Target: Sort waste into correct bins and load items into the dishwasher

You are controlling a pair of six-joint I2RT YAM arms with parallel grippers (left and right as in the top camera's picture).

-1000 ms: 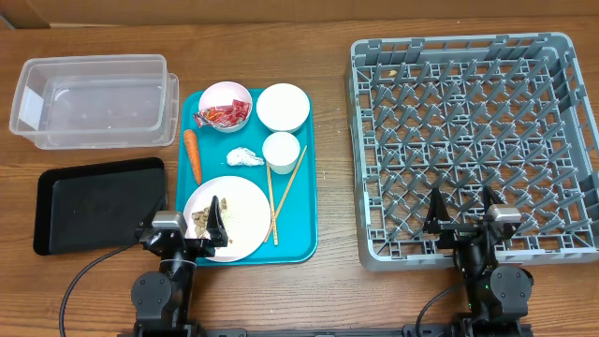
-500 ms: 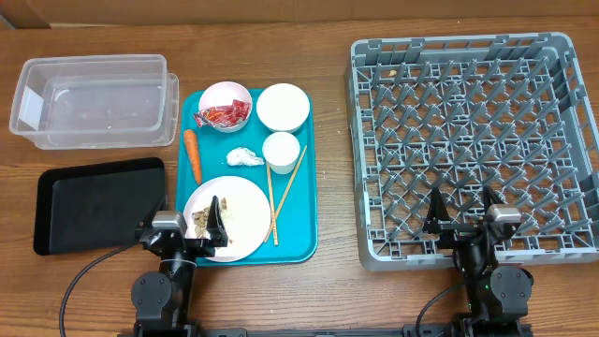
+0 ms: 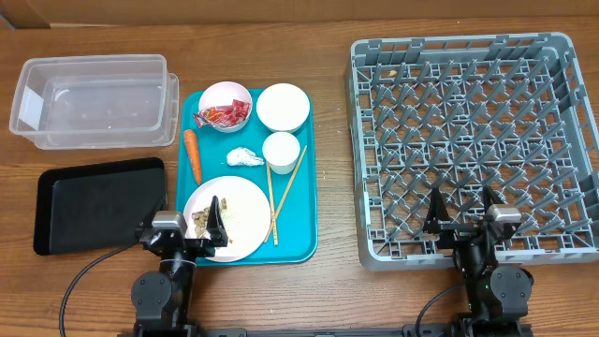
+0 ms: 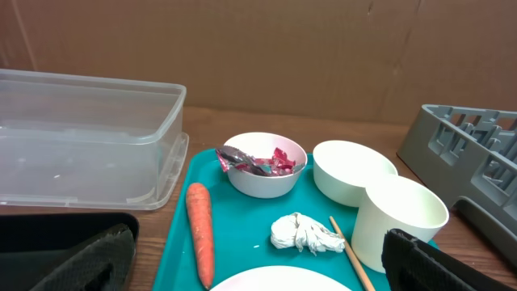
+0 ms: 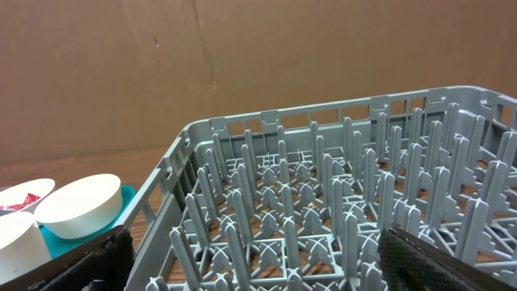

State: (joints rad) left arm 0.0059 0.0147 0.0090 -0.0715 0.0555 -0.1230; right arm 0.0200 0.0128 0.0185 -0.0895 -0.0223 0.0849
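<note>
On the teal tray point(image 3: 307, 220) lie a bowl point(image 3: 225, 106) holding the red wrapper point(image 3: 221, 115), an empty bowl point(image 3: 283, 107), a cup point(image 3: 281, 152), a white tissue point(image 3: 245, 157), a carrot point(image 3: 192, 154), chopsticks point(image 3: 284, 191) and a plate point(image 3: 245, 208) with food scraps point(image 3: 202, 221). The left wrist view shows the wrapper point(image 4: 271, 161), carrot point(image 4: 199, 231), tissue point(image 4: 303, 233) and cup point(image 4: 398, 220). My left gripper point(image 3: 183, 227) is open and empty over the plate's near edge. My right gripper point(image 3: 462, 214) is open and empty over the grey dish rack's point(image 3: 374, 112) near edge.
The clear tub point(image 3: 94, 100) stands at the far left, with the black tray point(image 3: 94, 201) in front of it. Bare wood runs between the teal tray and the rack. The rack point(image 5: 323, 202) fills the right wrist view.
</note>
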